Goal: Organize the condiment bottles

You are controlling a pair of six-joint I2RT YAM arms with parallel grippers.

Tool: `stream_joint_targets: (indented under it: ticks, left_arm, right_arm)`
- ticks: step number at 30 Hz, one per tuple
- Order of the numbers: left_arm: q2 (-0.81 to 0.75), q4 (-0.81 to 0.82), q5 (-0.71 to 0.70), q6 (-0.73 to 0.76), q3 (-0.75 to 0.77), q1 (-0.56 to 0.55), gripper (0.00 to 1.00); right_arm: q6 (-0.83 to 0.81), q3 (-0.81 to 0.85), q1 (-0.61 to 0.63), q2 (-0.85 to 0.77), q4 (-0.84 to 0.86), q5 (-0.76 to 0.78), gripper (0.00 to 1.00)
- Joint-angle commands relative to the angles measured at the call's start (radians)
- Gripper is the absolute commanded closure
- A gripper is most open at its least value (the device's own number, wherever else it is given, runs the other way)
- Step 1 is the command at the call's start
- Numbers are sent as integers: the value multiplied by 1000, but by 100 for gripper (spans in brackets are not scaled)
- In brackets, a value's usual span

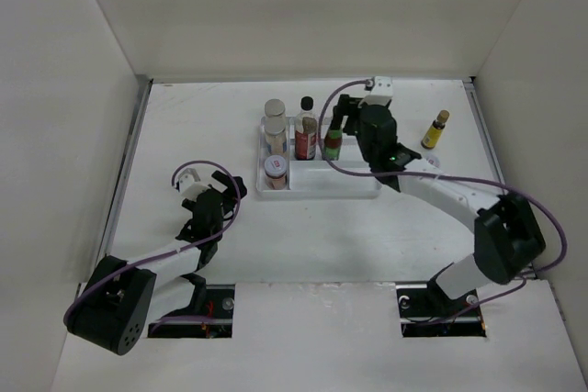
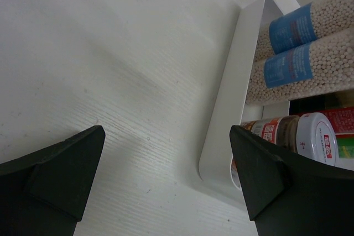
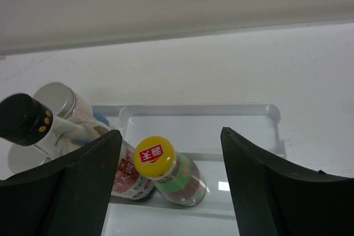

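A white divided tray (image 1: 354,185) holds two silver-lidded jars (image 1: 275,119), a red-and-white-lidded jar (image 1: 276,170), a tall dark black-capped sauce bottle (image 1: 306,132) and a green-labelled yellow-capped bottle (image 1: 333,142). Another yellow-capped bottle (image 1: 435,128) stands on the table right of the tray. My right gripper (image 1: 339,124) is open and empty, just above the green-labelled bottle (image 3: 168,169), with one finger on each side of it (image 3: 171,132). The black cap (image 3: 22,119) shows at left. My left gripper (image 1: 223,186) is open and empty, low over the table left of the tray (image 2: 167,129).
White walls enclose the table on three sides. The tray's rim (image 2: 229,98) lies just ahead of my left fingers, with the red-and-white-lidded jar (image 2: 301,136) and the two bead-filled jars (image 2: 310,62) behind it. The tray's front right compartment holds nothing.
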Motion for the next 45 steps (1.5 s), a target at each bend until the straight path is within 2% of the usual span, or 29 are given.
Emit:
stream_joint_targets:
  ticks: [1,5,9,13,18,20,23,32,38,45]
  left_arm:
    - [-5,57,12,-11,1,9,0]
    - [-11,59,12,-11,4,-2,0]
    - [1,60,15,-13,5,4,0]
    - [14,60,15,-13,8,6,0]
    - [18,62,15,-13,12,6,0]
    - [37,68,16,-13,12,7,0]
    - [43,80,24,-14,16,4,0]
    - [64,88,27,-14,16,6,0]
    - [66,91,27,-14,16,7,0]
    - [89,106,39,-14,19,9,0]
  right_arm:
    - [41,-69,-96,-160,69,-9,18]
    - [46,-135,-277,-217,41,3,11]
    - [41,-105,-458,-177,-51,40,6]
    - [30,-57,-552,-98,-91,33,4]
    - [35,-14,-601,5,-102,17,4]
    - [40,1,-617,43,-94,1,10]
    - [43,23,-630,85,-88,-19,26]
    - [24,60,-650,153,-33,-44,58]
    - [-8,26,-628,72,6,-30,66]
    - [-10,10,-444,-33,45,-30,66]
